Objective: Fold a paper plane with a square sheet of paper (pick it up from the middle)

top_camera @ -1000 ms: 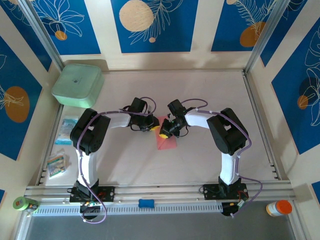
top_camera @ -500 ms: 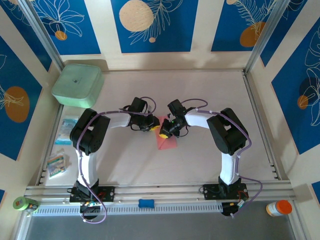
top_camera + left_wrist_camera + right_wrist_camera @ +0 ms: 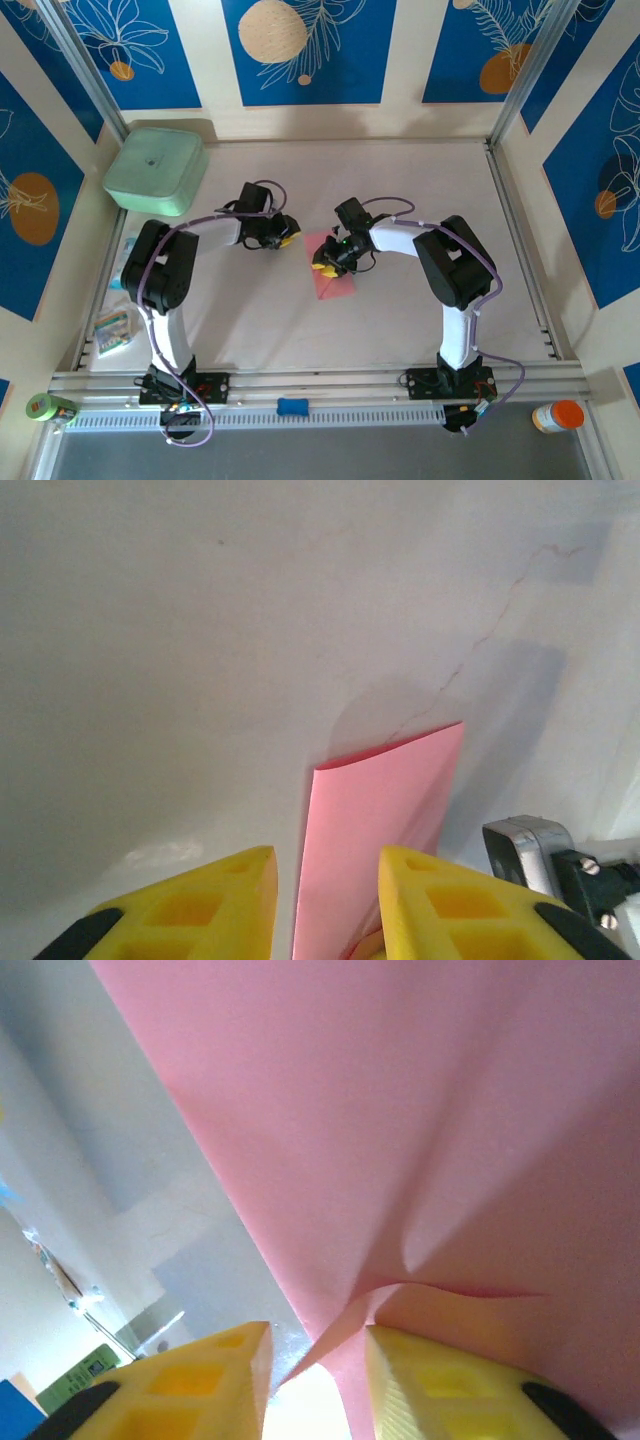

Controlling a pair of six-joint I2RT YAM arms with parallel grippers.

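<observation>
Top external view: square sheet of paper (image 3: 335,278), folded down to a small pink wedge, lies near the middle of the table (image 3: 420,190), well apart from the mint-green box (image 3: 155,170). Right gripper (image 3: 322,262) sits over the sheet's left edge. Left gripper (image 3: 284,232) is off to the left, near the sheet but not touching it. Left wrist view: left gripper (image 3: 327,870) jaws apart, nothing between them. The paper (image 3: 385,820) lies ahead on the table, its far edge curling up a little and throwing a shadow, a lift too fine for the overhead camera to catch. Right wrist view: right gripper (image 3: 318,1345) jaws apart, a thin flap of the sheet (image 3: 400,1110) running down into the gap, no pinch visible. Soft creases spread from one point here, where the overhead view shows a diagonal fold line. Judgement: very light, thin, limp; likely to slide on the smooth top, crumple under a hard squeeze and spring back at folds. Best taken at a raised edge or fold ridge near the middle with a light pinch, the other arm pinning it down.
</observation>
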